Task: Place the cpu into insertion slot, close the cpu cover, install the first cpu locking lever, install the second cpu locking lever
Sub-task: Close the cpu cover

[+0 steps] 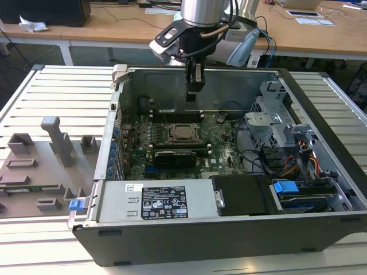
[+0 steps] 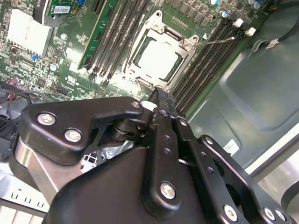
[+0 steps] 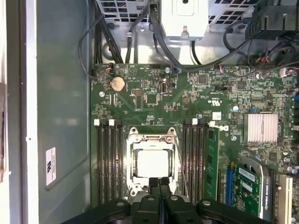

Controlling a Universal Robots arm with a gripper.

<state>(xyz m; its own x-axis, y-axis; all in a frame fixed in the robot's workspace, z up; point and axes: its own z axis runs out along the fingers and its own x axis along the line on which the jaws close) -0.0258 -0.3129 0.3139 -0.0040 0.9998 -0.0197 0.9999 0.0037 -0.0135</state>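
Nearest the exterior camera is the dark side wall of the open computer case (image 1: 229, 240). Just behind that wall, the power supply box (image 1: 114, 200) carries a white label (image 1: 163, 201), whose print I leave unread. Deeper inside lies the green circuit board (image 3: 187, 102), with the insertion slot (image 1: 171, 135) near its middle. Above that slot, a little toward the case's far wall, hangs the end effector (image 1: 194, 94). Its fingers are pressed together and hold nothing I can see; in the first wrist view their tips, still well above the board, overlap the slot's rim. Over the slot the cpu cover (image 3: 132, 158) lies flat, and the cpu (image 3: 153, 163) shows silvery through its window, seated. From one corner of the slot a thin wire locking lever (image 2: 217, 41) juts across the memory slots (image 2: 205, 65), seemingly unlatched.
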